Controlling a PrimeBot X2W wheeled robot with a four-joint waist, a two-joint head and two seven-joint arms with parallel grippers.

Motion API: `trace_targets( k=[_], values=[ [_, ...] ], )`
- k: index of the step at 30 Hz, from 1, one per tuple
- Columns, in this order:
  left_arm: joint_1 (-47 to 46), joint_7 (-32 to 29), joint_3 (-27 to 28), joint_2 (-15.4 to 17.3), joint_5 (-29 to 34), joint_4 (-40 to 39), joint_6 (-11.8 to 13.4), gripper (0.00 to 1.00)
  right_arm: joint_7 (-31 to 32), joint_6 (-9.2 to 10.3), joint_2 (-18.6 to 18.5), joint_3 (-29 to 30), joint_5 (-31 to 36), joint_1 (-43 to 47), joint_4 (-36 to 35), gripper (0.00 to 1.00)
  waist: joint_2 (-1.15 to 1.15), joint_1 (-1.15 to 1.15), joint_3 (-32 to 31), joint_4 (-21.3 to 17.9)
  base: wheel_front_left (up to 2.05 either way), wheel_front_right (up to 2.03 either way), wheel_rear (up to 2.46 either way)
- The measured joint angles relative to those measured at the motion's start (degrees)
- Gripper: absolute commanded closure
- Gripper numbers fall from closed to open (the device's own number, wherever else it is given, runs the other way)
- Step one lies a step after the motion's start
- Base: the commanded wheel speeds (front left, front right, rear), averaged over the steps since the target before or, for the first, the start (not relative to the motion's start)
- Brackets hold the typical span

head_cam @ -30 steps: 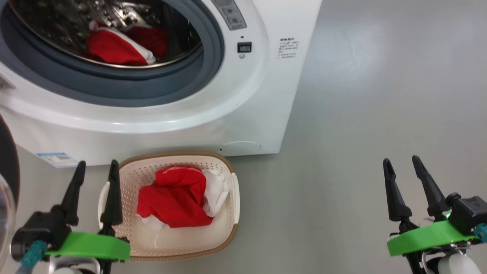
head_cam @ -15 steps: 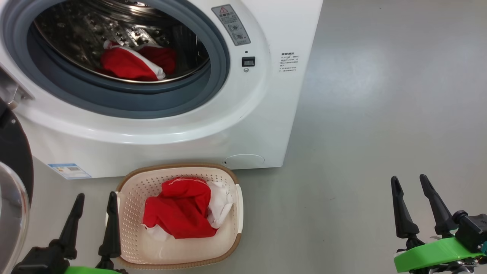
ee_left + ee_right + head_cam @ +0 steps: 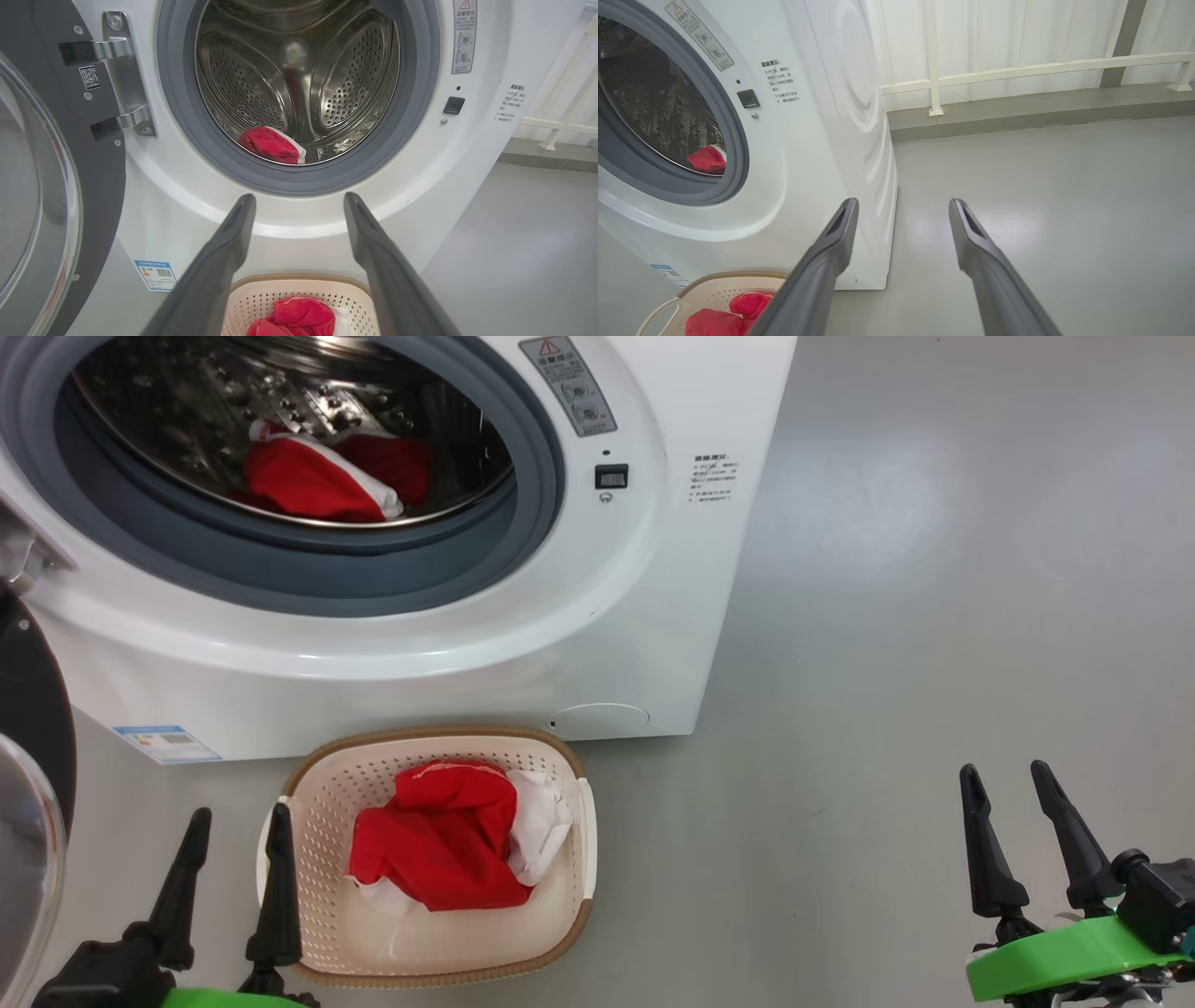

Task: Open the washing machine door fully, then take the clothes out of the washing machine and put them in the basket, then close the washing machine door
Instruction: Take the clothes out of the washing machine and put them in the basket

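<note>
Head view: the washing machine door (image 3: 33, 728) stands swung wide at the left edge. One red garment (image 3: 317, 481) lies low in the drum (image 3: 187, 401) of the washing machine (image 3: 448, 644). The basket (image 3: 327, 793) sits on the floor (image 3: 887, 616) just in front, holding red and white clothes (image 3: 439, 835). The left claw (image 3: 238, 817) is beside the basket's left rim and the right claw (image 3: 1004, 773) well apart to the right. Both gape, empty.

Left wrist view: fingers spread, aimed at the drum mouth. The garment rests near the front lip.

Right wrist view: fingers apart over bare floor, beside the machine.

Judgement: the garment is light, soft and limp, and may drag on the seal. Pinch a bunched fold at its crown, not the trim.
</note>
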State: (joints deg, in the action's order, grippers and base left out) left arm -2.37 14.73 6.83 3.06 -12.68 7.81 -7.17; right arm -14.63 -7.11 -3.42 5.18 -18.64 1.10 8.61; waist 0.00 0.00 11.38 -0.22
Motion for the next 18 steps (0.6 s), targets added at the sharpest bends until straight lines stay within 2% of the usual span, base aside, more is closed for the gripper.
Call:
trace_targets(
  k=[8,18],
  values=[
    [-1.84,0.0,-1.78,0.42,0.01,1.35,0.0,0.0,0.0,0.0,0.16,-0.08,0.0,-0.23,-0.01,0.0,0.0,0.0,1.34,0.07,0.0,0.0,0.0],
    [-16.09,0.01,-6.46,1.68,0.02,9.44,0.0,0.0,0.0,0.0,0.48,-0.56,0.0,-4.32,-0.77,0.0,0.0,0.0,5.78,0.31,0.0,0.0,0.0]
  ],
)
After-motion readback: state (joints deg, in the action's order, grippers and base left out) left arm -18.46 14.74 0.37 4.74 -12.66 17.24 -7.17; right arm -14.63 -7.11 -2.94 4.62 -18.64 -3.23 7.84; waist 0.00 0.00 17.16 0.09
